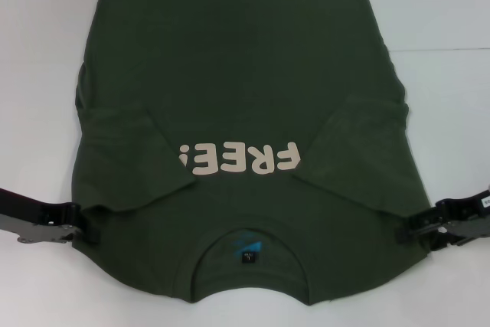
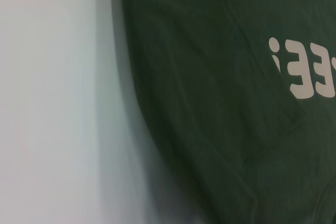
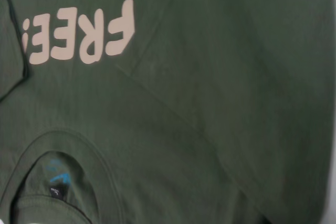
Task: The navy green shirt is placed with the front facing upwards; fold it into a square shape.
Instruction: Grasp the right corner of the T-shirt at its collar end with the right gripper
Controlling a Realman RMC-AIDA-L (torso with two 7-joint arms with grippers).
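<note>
The navy green shirt (image 1: 230,74) lies flat on the white table, front up, with its round collar (image 1: 200,259) nearest me and the hem at the far side. Both short sleeves are folded inward over the chest, on either side of the cream "FREE!" print (image 1: 237,160). A small blue neck label (image 1: 251,252) shows inside the collar. My left gripper (image 1: 92,229) sits at the shirt's left shoulder edge and my right gripper (image 1: 401,233) at the right shoulder edge, both low at the cloth. The wrist views show the shirt (image 2: 220,103) (image 3: 220,103) and some bare table, not the grippers.
Bare white table (image 1: 38,74) borders the shirt on the left and right and in a narrow strip in front of the collar. The hem reaches the top of the head view.
</note>
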